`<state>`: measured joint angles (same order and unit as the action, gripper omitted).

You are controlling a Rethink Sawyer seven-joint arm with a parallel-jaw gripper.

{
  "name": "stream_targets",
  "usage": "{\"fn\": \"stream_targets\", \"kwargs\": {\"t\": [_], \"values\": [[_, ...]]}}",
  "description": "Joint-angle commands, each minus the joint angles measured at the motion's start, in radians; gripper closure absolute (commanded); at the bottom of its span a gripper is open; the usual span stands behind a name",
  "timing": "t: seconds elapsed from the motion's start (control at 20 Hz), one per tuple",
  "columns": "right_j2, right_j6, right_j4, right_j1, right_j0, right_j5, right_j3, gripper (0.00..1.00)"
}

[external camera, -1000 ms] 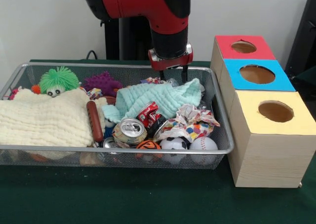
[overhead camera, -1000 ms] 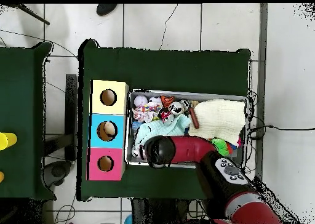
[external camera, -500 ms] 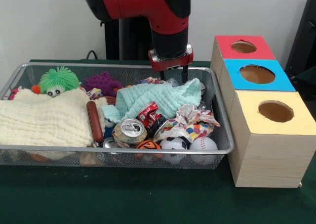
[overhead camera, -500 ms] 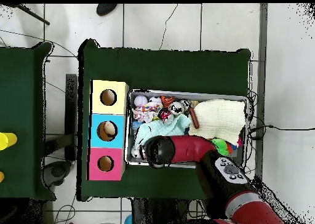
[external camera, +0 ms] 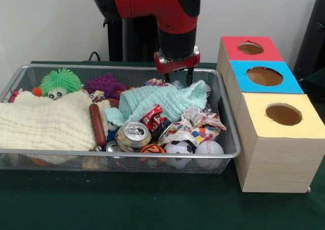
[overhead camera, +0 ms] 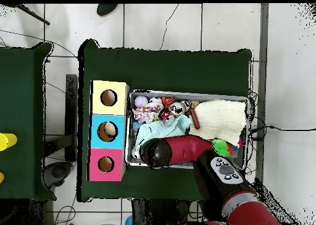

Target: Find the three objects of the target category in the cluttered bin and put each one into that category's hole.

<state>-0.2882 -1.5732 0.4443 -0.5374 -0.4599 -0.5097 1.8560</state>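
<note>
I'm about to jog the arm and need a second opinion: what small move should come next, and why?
Probably a short shift down into the bin. The gripper hangs at the far wall behind the mint cloth, with nothing between the jaws; they are open.

Three balls (external camera: 194, 147), two cans (external camera: 133, 134), two cloths (external camera: 162, 101).

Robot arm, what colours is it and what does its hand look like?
The arm is glossy red with black sections, thick and rounded. A red ring with silver trim sits at its wrist, and the gripper below has thin black fingers. Overhead, a black button panel shows.
</note>
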Motion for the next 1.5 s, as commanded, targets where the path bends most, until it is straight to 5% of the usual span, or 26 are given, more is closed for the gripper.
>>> {"fn": "stream_targets", "kwargs": {"t": [0.05,0.7,1.0,1.05,1.5], "values": [[-0.045,-0.001,0.106,0.04,0.003,0.142,-0.055,0.0],[-0.056,-0.01,0.152,0.057,-0.016,0.217,-0.057,0.0],[-0.053,0.01,0.15,0.063,-0.008,0.164,-0.068,0.0],[-0.055,0.015,0.148,0.064,-0.009,0.157,-0.068,1.0],[-0.018,0.037,0.136,0.068,0.029,0.03,-0.096,1.0]]}}
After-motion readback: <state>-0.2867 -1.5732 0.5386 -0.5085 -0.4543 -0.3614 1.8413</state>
